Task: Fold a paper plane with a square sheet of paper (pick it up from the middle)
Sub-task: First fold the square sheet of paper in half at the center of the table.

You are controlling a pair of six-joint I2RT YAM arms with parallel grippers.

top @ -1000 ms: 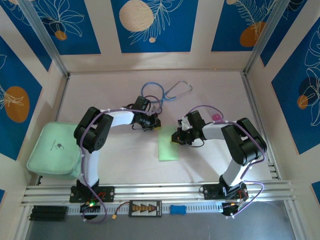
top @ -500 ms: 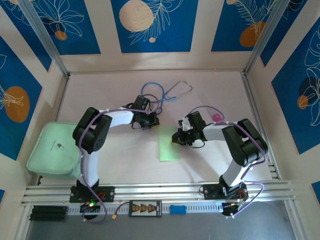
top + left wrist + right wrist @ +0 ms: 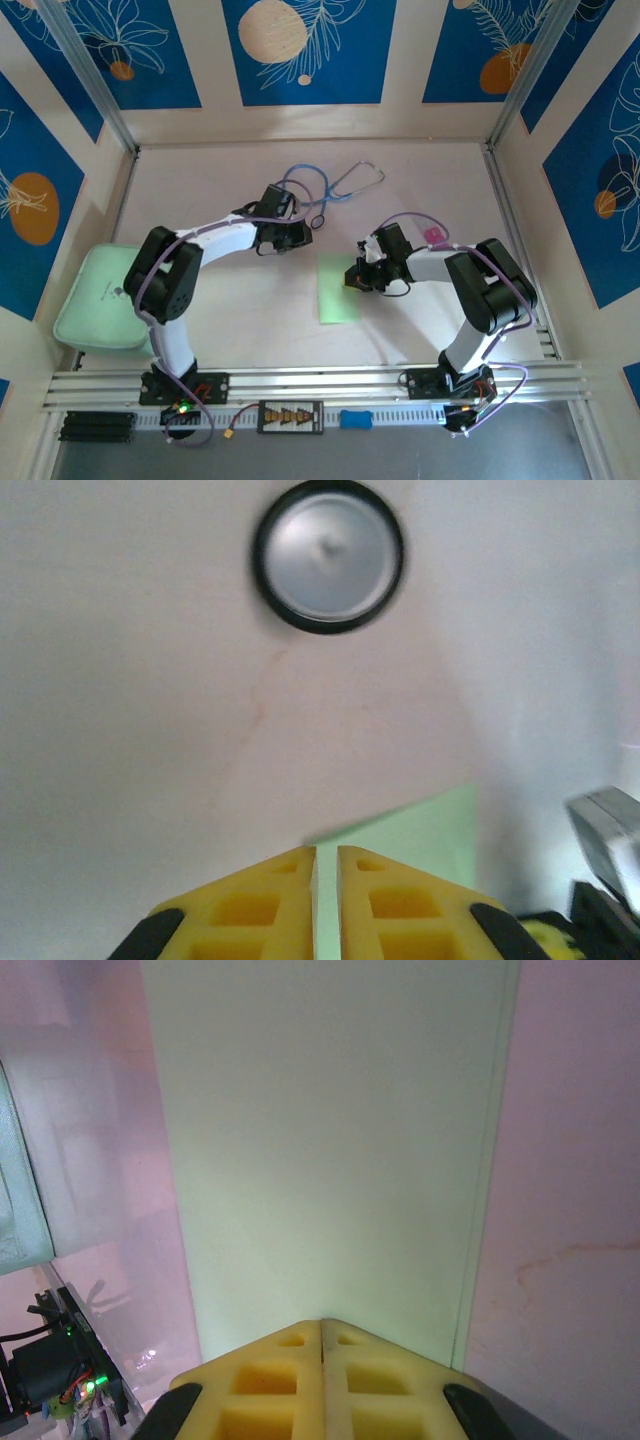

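Observation:
The square sheet of paper (image 3: 338,288), pale green, lies flat on the table folded into a narrow upright rectangle. My right gripper (image 3: 353,279) rests low at its right edge. In the right wrist view its yellow fingers (image 3: 322,1322) are shut tip to tip over the sheet (image 3: 330,1140), with no paper between them. My left gripper (image 3: 300,238) hangs up and left of the sheet's top left corner, apart from it. Its jaws (image 3: 326,850) stand a thin slit apart with nothing in them, and the sheet's corner (image 3: 420,830) shows beyond them. The paper plane is out of view.
A blue and grey stethoscope (image 3: 330,185) lies behind the left gripper, its round chest piece (image 3: 328,555) just ahead of that gripper. A thick mint-green pad (image 3: 100,300) sits at the table's left edge. A small pink item (image 3: 432,235) lies near the right arm.
My left gripper has drawn back up and left off the sheet's top corner and its jaws have parted a little. The right gripper and the sheet have stayed put.

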